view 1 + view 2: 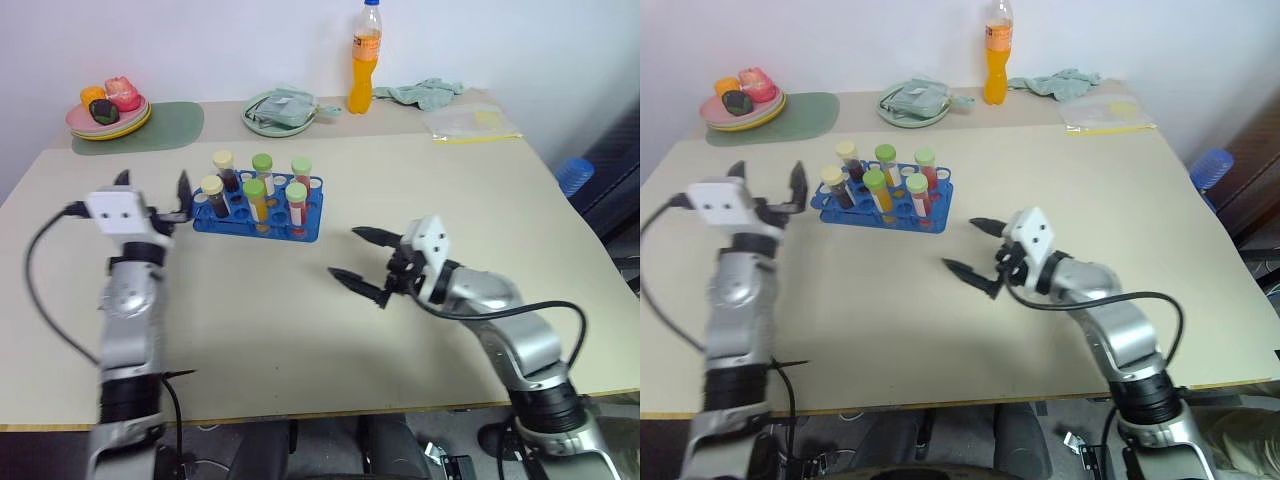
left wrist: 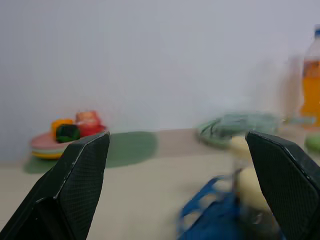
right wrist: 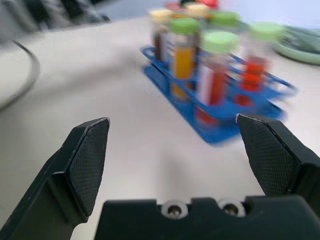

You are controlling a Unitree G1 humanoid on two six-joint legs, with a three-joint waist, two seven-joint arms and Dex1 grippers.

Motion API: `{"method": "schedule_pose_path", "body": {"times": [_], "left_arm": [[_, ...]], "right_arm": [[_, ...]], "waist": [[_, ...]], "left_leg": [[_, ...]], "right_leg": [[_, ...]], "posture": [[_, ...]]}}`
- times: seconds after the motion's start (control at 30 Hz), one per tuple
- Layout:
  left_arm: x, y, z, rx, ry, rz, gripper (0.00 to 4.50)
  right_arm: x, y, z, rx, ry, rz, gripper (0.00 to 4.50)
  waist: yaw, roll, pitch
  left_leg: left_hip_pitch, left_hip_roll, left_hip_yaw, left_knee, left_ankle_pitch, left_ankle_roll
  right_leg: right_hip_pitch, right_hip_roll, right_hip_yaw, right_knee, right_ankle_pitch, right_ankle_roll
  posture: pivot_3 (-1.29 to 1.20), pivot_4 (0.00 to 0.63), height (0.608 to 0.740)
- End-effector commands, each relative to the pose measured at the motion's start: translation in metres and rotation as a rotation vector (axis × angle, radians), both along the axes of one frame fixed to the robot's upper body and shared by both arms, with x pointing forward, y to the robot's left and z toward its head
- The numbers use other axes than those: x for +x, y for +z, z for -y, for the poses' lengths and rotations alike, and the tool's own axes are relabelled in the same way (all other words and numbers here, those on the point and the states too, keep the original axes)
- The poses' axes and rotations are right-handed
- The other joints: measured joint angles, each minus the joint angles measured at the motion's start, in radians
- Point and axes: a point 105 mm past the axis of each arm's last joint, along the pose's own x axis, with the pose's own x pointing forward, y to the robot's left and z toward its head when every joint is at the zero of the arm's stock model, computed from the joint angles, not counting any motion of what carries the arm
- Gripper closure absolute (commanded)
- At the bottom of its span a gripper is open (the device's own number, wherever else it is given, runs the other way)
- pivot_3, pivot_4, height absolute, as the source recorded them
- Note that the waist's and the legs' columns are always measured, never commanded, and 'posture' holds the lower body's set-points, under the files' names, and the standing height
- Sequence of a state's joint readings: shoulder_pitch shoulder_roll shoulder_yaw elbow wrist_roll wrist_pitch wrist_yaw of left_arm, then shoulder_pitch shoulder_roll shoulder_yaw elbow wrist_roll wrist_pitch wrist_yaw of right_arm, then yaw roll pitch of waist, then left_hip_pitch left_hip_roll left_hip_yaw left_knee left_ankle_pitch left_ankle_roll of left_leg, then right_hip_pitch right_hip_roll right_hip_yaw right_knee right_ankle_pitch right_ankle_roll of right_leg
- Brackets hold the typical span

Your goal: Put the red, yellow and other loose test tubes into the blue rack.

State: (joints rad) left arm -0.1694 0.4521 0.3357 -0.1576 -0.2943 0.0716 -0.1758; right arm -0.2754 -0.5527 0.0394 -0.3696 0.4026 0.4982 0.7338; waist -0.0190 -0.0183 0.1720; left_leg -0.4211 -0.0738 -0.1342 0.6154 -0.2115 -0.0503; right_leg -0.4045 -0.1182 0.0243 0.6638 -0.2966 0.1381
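Six capped test tubes (image 1: 256, 196) stand upright in the blue rack (image 1: 258, 214) on the surface (image 1: 300, 330). Left gripper (image 1: 152, 186) just beside the rack, right gripper (image 1: 362, 258) near it, both wide open, empty.

Beige table (image 1: 300, 330) bears blue rack (image 1: 258, 222), plates (image 1: 108, 122), bottle (image 1: 365, 58).

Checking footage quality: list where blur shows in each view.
Left eye view: left gripper and its arm smeared, blue rack crisp. Left wrist view: rack and tubes blurred, jaws sharp. Right wrist view: tubes soft, jaws sharp. Right eye view: right gripper fairly clear.
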Motion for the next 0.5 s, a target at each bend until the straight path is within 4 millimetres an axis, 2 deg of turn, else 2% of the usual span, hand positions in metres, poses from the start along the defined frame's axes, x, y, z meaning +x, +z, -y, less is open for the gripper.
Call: {"method": "schedule_pose_path", "body": {"times": [0.03,0.13,0.23,0.37,0.5], "left_arm": [[-0.022,0.003,-0.016,0.029,-0.046,-0.071,0.04],[-0.038,-0.018,-0.027,0.066,-0.092,-0.216,0.04],[-0.048,-0.033,-0.026,0.070,-0.128,-0.306,0.04],[-0.055,-0.044,-0.026,0.061,-0.129,-0.349,0.04],[-0.057,-0.051,-0.022,0.042,-0.129,-0.362,0.04]], "right_arm": [[0.006,0.017,0.038,-0.002,-0.095,0.036,0.00],[0.013,0.016,0.074,-0.060,-0.189,0.027,0.00],[0.017,0.012,0.101,-0.092,-0.250,0.011,0.00],[0.017,0.009,0.118,-0.115,-0.269,-0.002,0.00],[0.020,0.006,0.117,-0.135,-0.259,0.003,0.00]], "waist": [[0.005,0.000,0.000],[0.008,0.000,0.000],[0.008,0.000,0.000],[0.006,0.000,0.000],[0.004,0.000,0.000]], "left_leg": [[0.000,0.000,0.000,0.000,0.000,0.000],[0.002,0.000,0.001,0.000,0.000,0.000],[0.005,0.001,0.002,-0.001,-0.001,0.002],[0.010,0.002,0.002,-0.002,-0.001,0.002],[0.010,0.002,0.002,-0.003,-0.002,0.003]], "right_leg": [[0.001,0.000,0.000,0.000,0.000,0.000],[0.003,0.000,-0.001,-0.001,0.000,0.000],[0.008,-0.001,-0.001,-0.004,0.000,0.000],[0.012,0.000,-0.001,-0.006,0.000,0.000],[0.013,0.000,0.000,-0.007,0.000,0.000]], "posture": [[0.00,0.150,0.740],[0.00,0.150,0.740],[0.00,0.150,0.740],[0.00,0.150,0.740],[0.00,0.150,0.740]]}}
